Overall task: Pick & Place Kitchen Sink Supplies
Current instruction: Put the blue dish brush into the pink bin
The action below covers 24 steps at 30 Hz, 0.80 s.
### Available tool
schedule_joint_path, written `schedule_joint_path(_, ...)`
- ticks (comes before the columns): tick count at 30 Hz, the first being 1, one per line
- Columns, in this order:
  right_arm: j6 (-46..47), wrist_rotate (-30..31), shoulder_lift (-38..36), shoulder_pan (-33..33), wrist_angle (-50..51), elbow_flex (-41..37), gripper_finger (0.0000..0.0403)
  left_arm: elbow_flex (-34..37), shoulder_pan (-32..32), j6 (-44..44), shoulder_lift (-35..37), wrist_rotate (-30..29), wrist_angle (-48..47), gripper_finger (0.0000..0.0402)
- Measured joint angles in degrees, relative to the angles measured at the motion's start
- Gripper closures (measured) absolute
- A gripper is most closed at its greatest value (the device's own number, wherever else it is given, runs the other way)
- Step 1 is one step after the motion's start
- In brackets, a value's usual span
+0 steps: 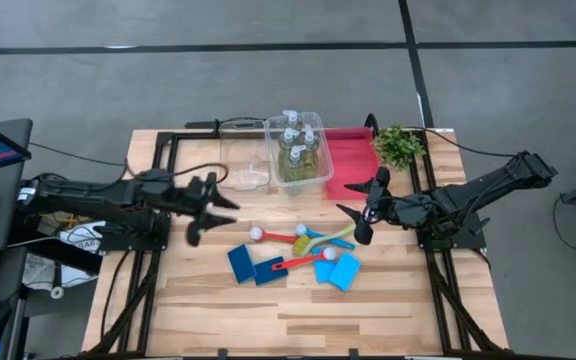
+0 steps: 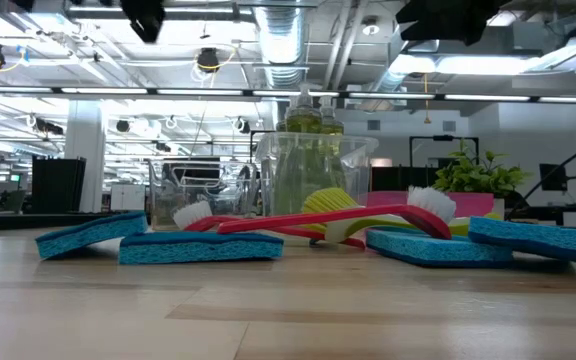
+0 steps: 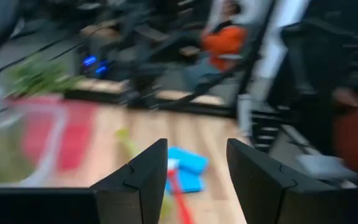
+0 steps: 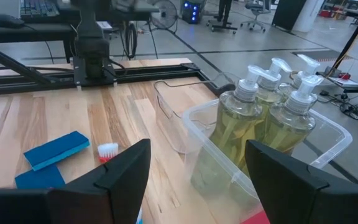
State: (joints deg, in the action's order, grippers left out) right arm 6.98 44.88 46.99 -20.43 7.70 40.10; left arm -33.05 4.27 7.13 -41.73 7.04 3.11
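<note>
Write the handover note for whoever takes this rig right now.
Left gripper: open, empty, above the table left of the pile.
Right gripper: open, empty, above the table right of the pile.
Done: four soap bottles stand in the right-hand clear bin.
Left: the blue sponges and brushes lie loose mid-table. The second clear bin looks empty; the red tray holds nothing visible. The plant stays beside the tray.

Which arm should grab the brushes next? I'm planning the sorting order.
Probably the right: its open end effector hangs just beside the brushes, whose handle ends mostly point toward it. The left end effector, also open, sits farther away, nearer the left blue sponges.
</note>
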Motion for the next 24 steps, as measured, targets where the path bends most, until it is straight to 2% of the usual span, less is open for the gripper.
schedule_joint_path(6, 0.0, 0.0, 3.2, 0.6, -0.1, 0.0, 0.0148, 2.8, 4.7, -6.8, 6.2, 1.0, -0.1, 0.0234)
schedule_joint_path(15, 0.0, -0.5, 11.6, 3.0, -4.4, 0.0, 0.0148, 5.1, 5.2, -8.4, 6.5, 0.1, -0.2, 0.0234)
schedule_joint_path(22, -5.6, -13.5, 18.2, 4.8, -4.8, 2.3, 0.0148, 5.3, 5.1, -8.3, 6.5, -8.3, -0.4, 0.0234)
schedule_joint_path(24, -6.9, -15.5, 19.9, 4.8, -4.9, 2.9, 0.0148, 5.3, 5.1, -8.2, 6.5, -10.9, -1.3, 0.0234)
